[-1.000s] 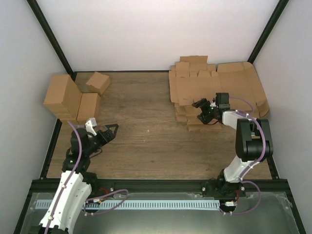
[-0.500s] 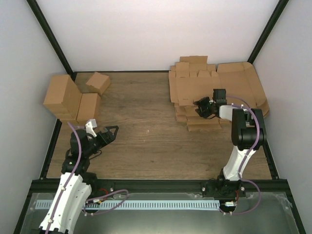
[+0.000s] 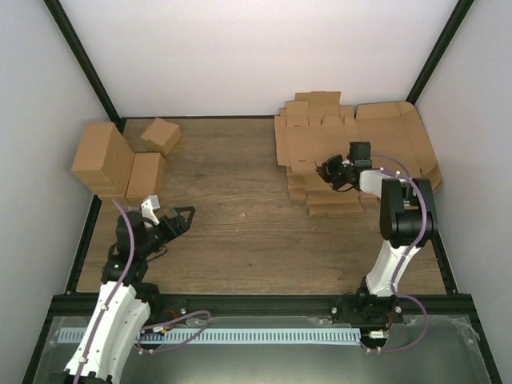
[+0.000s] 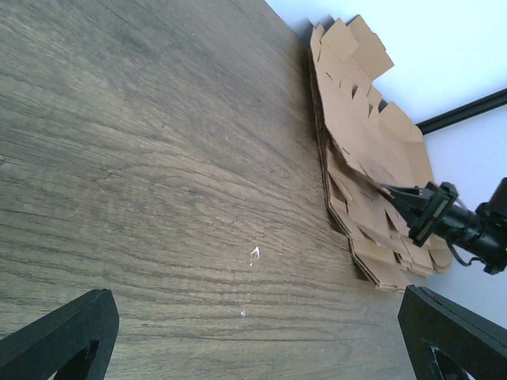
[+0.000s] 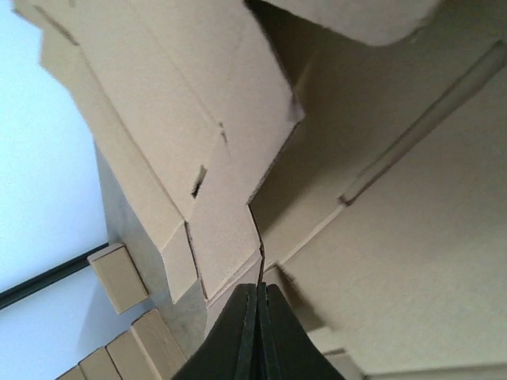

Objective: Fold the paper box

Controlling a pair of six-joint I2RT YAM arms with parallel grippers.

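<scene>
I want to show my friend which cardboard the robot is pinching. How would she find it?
Go to the far right corner of the wooden table, where a pile of flat brown sheets lies. The paper box is the sheet on top at the pile's left side. Unlike its neighbours, its near edge is pinched by the shut right gripper.

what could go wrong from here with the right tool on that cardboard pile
The right tool pinches only a thin edge of the paper box with its very tips, so the sheet may slip out when lifted. Sheets in the pile lie tight together, so a neighbour may drag along. The left tool is open and far off, unable to steady them.
</scene>
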